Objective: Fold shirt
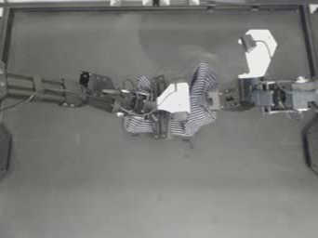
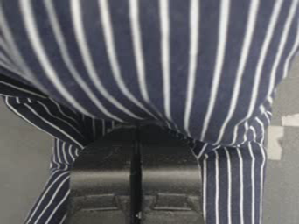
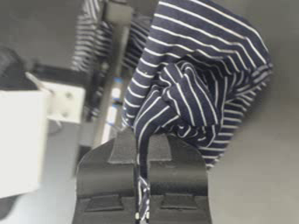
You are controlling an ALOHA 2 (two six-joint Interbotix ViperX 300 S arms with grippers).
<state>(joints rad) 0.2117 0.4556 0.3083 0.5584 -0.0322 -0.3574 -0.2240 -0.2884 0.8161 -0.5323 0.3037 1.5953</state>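
The navy-and-white striped shirt [image 1: 200,116] hangs bunched in a small bundle over the middle of the table, held between both arms. My left gripper [image 1: 184,108] reaches in from the left and is shut on a pinch of the fabric; in the left wrist view its jaws [image 2: 137,131] close under a wide drape of shirt [image 2: 163,61]. Right beside it, my right gripper [image 1: 200,98] comes from the right, also shut on the cloth. In the right wrist view, a crumpled fold of shirt [image 3: 192,87] runs down between the closed jaws [image 3: 140,138]. Collar and label are hidden.
The dark table [image 1: 155,186] stretches all around the bundle. A frame rail [image 1: 155,7] runs along the far edge. Dark fixtures sit at the left edge [image 1: 3,148] and right edge [image 1: 312,144]. A white part of the right arm [image 1: 258,53] juts out at the back right.
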